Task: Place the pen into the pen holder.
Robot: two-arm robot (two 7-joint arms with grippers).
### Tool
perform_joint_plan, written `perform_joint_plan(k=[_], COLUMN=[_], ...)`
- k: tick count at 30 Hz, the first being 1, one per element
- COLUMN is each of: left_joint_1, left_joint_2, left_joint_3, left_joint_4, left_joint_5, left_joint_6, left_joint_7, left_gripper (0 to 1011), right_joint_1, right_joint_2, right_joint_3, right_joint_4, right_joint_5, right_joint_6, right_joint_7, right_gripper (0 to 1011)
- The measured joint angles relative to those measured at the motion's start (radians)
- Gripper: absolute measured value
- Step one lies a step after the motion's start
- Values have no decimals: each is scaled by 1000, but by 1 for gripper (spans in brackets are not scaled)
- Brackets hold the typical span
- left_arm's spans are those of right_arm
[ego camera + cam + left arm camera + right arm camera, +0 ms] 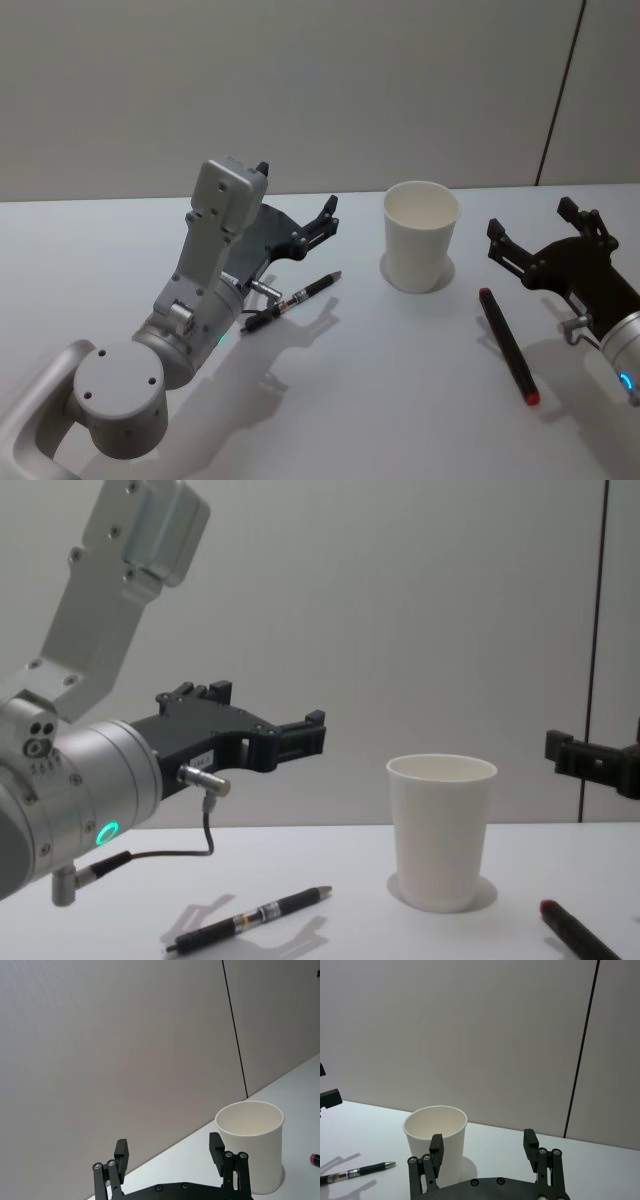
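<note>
Black left tool (296, 190) and right tool (531, 218) both gape wide, empty, flanking the pen holder (420, 245).

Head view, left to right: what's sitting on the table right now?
black pen → pen holder → red-tipped pen

A white table (400, 400) stretches back to a plain grey wall (300, 90), and a thin dark seam (562, 90) runs up the wall on the right side
</note>
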State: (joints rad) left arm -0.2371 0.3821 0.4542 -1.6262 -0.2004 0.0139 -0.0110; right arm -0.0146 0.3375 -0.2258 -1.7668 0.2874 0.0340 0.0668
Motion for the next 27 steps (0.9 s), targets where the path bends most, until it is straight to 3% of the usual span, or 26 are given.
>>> perform_joint_plan(k=[27], left_joint_1=[0], left_joint_2=[0], left_joint_3=[0], left_joint_4=[0], left_joint_5=[0], left_joint_6=[0], left_joint_7=[0], left_gripper=[1001], right_joint_1=[0], right_joint_2=[0], right_joint_3=[0], right_joint_4=[0], right_joint_5=[0], right_joint_6=[0], right_joint_7=[0], right_gripper=[1001])
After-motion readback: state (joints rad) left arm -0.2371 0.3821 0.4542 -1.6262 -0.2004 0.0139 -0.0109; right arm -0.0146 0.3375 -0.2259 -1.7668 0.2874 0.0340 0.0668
